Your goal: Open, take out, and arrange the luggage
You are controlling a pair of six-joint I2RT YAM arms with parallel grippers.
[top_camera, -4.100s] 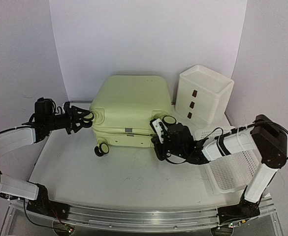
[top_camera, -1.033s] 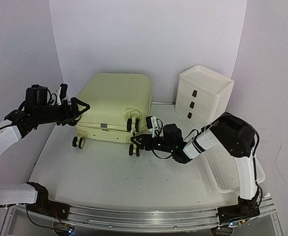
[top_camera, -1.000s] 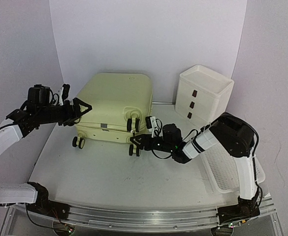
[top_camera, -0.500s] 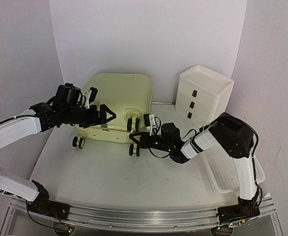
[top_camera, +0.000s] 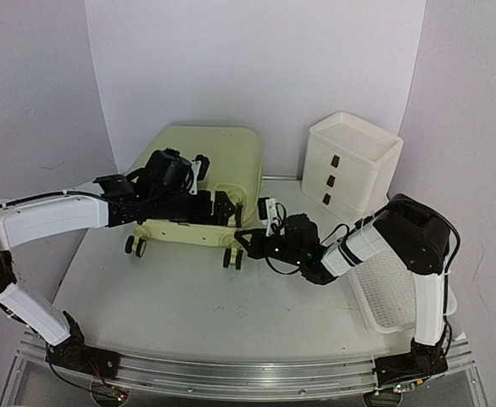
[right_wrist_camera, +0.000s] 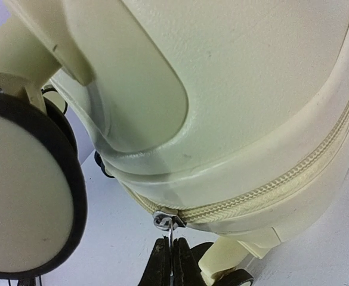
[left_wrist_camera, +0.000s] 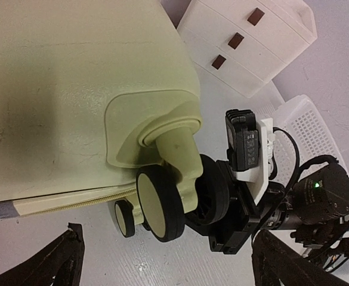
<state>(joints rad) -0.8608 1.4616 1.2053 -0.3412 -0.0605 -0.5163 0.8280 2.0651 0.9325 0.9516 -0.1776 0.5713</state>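
The luggage [top_camera: 201,165], a pale yellow-green hard-shell suitcase, lies flat at the back of the table with its black caster wheels [top_camera: 231,257] facing me. In the right wrist view my right gripper [right_wrist_camera: 173,245] is shut on the metal zipper pull [right_wrist_camera: 170,223], at the suitcase's zipper seam [right_wrist_camera: 269,187] near the right corner. In the top view the right gripper [top_camera: 242,244] sits beside the near-right wheels. My left gripper [top_camera: 225,208] hovers open above that same corner. In the left wrist view its fingers [left_wrist_camera: 59,262] spread wide around a caster wheel [left_wrist_camera: 159,204] and hold nothing.
A white three-drawer box [top_camera: 349,161] stands at the back right. A white mesh basket [top_camera: 398,288] lies along the right edge, under the right arm. Walls close in behind and on both sides of the table.
My left arm has swung right, from beside the suitcase's left end to over its near-right corner. The right gripper has shut on the zipper pull. Before that, the suitcase was turned.
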